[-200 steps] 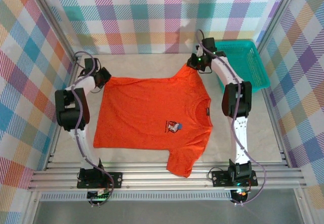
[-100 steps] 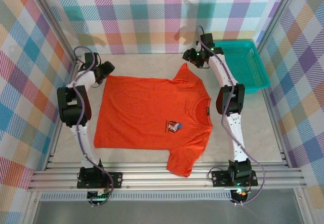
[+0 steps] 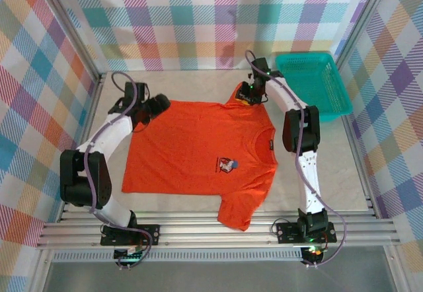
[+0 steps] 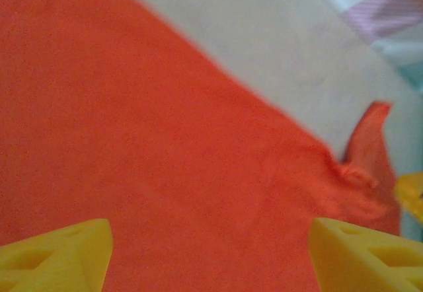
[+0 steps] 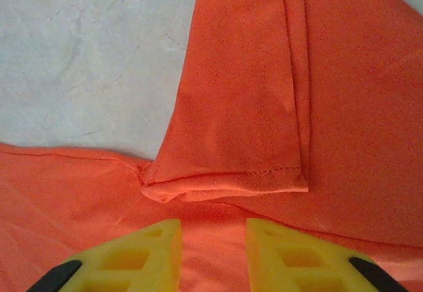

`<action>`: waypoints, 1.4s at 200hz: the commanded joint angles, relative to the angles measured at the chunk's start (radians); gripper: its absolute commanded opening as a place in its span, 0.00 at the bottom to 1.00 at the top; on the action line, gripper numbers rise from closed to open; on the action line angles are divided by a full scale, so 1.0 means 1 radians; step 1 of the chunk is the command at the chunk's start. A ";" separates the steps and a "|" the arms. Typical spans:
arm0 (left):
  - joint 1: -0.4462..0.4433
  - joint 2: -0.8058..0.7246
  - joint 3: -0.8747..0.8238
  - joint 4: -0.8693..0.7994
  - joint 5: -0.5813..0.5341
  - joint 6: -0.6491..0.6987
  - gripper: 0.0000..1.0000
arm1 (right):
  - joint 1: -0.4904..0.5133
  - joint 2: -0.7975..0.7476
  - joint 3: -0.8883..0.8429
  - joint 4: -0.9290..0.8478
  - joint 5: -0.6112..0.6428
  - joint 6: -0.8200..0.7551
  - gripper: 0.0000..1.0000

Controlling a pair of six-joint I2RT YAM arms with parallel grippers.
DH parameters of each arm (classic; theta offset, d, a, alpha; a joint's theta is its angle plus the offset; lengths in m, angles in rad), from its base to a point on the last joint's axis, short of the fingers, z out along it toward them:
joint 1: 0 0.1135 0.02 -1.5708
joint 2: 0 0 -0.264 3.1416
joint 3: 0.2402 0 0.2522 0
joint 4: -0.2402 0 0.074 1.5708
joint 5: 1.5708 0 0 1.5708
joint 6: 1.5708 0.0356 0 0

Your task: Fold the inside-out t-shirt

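The inside-out t-shirt (image 3: 198, 146) lies spread flat on the table, bright orange-red, with its small print (image 3: 228, 166) facing up. My left gripper (image 3: 160, 104) hovers over the shirt's far left corner. In the left wrist view it (image 4: 210, 239) is open wide, with only flat cloth (image 4: 132, 140) below. My right gripper (image 3: 244, 98) is over the far sleeve. In the right wrist view it (image 5: 213, 239) stands open with a narrower gap and nothing pinched, just in front of the sleeve (image 5: 238, 140), which lies doubled back on the shirt.
A teal basket (image 3: 310, 84) stands at the table's far right, beside the right arm. Bare table (image 3: 198, 84) runs along the far edge beyond the shirt. Checked walls close in the back and sides. The near sleeve (image 3: 238, 213) hangs over the table's front rail.
Both grippers were shut and empty by the shirt's far edge; they have since opened. The left arm swung right over the cloth, the right one moved left and down onto the far sleeve.
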 commanded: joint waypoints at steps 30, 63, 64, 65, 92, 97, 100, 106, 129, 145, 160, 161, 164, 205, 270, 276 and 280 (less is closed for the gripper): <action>0.006 -0.064 -0.086 -0.037 -0.029 -0.009 0.76 | -0.006 0.052 0.056 0.000 0.031 0.029 0.34; 0.006 -0.078 -0.091 -0.046 -0.046 -0.003 0.76 | 0.001 0.058 0.036 -0.003 0.057 0.026 0.37; 0.005 -0.078 -0.090 -0.046 -0.047 -0.002 0.76 | 0.002 0.058 0.034 -0.002 0.058 0.026 0.37; 0.005 -0.078 -0.090 -0.046 -0.047 -0.002 0.76 | 0.001 0.058 0.033 -0.001 0.058 0.026 0.37; 0.006 -0.069 -0.080 -0.046 -0.045 -0.004 0.76 | 0.001 0.067 0.028 0.012 0.056 0.029 0.36; 0.006 -0.068 -0.080 -0.044 -0.042 -0.004 0.76 | 0.002 0.068 0.029 0.014 0.056 0.031 0.36; 0.005 -0.068 -0.081 -0.043 -0.043 -0.005 0.76 | 0.002 0.069 0.028 0.015 0.056 0.030 0.36; 0.006 -0.068 -0.081 -0.043 -0.041 -0.006 0.76 | 0.002 0.070 0.027 0.016 0.059 0.031 0.36; 0.007 -0.074 -0.086 -0.041 -0.045 -0.007 0.76 | 0.005 0.074 0.027 0.011 0.066 0.034 0.38; 0.006 -0.079 -0.088 -0.043 -0.052 -0.007 0.76 | 0.010 0.080 0.027 0.003 0.076 0.031 0.39; 0.006 -0.083 -0.087 -0.045 -0.055 -0.007 0.76 | 0.012 0.085 0.024 0.001 0.079 0.031 0.40; 0.006 -0.083 -0.087 -0.044 -0.055 -0.006 0.76 | 0.012 0.086 0.024 0.001 0.079 0.031 0.40; 0.006 -0.084 -0.086 -0.044 -0.055 -0.006 0.76 | 0.013 0.086 0.023 0.002 0.080 0.032 0.40; 0.006 -0.089 -0.075 -0.056 -0.064 0.003 0.75 | 0.013 0.103 0.037 0.005 0.083 0.044 0.40; 0.008 -0.091 -0.075 -0.055 -0.071 0.006 0.74 | 0.018 0.113 0.038 0.001 0.084 0.053 0.39; 0.007 -0.092 -0.075 -0.055 -0.072 0.005 0.74 | 0.018 0.109 0.038 0.001 0.084 0.053 0.36; 0.007 -0.093 -0.075 -0.055 -0.072 0.006 0.74 | 0.019 0.105 0.039 0.000 0.085 0.052 0.34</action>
